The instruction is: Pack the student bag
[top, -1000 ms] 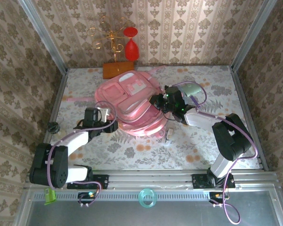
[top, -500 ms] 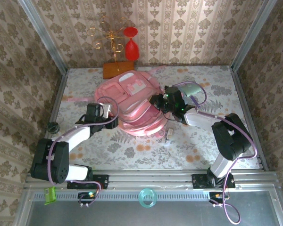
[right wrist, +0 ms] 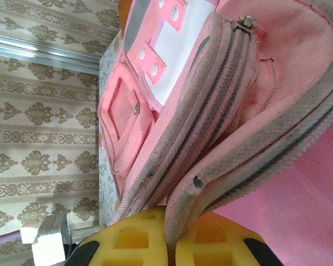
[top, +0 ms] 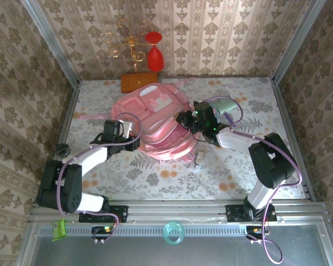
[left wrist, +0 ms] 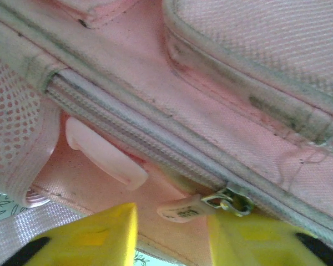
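Fingers (left wrist: pixel 100 233) of the left pincer (left wrist: pixel 172 224) stand apart at the near left side of the student bag (top: pixel 155 119), with a zipper pull (left wrist: pixel 184 210) lying between them. The pink bag lies flat in the middle of the tabletop (top: pixel 172 177), front pockets up. At the bag's right side, slightly farther back, the right pincer (right wrist: pixel 171 235) is clamped on a fold of its zippered edge. Just beyond the bag sits a brown wooden block (top: pixel 139 82).

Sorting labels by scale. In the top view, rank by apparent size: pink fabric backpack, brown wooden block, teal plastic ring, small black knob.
Pink fabric backpack
Brown wooden block
Teal plastic ring, nearly the block's size
Small black knob
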`<state>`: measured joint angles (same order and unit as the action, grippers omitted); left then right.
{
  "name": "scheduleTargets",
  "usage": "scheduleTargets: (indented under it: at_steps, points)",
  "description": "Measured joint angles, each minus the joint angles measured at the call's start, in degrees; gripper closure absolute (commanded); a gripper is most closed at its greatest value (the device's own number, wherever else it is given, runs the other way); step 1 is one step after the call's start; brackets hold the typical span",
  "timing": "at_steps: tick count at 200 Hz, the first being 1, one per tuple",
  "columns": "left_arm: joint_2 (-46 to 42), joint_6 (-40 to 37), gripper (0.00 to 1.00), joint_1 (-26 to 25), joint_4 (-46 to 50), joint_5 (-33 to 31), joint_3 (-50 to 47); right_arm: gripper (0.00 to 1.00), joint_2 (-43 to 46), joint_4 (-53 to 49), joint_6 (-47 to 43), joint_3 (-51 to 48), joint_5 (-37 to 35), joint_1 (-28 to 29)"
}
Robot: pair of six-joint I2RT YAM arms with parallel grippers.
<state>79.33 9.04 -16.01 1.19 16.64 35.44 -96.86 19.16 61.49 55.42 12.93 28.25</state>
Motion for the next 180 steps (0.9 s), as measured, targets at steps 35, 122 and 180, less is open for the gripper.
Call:
scheduleTargets:
  at_steps: [35,122,180]
  points:
    - [2.47,-0.09,0.56,-0.20,-0.76,-0.04,1.01,0.97,-0.31,0.17,0.00,0.00,0.00,-0.04]
    - [5.57,0.59,1.00,-0.83,-5.11,1.95,0.81,0.98,-1.07,0.37,-0.17,-0.22,0.00,-0.28]
    - [-5.01,2.29,1.00,0.76,-5.51,-4.09,-3.06,1.00,-0.87,-0.26,-1.92,-3.54,0.00,-1.44]
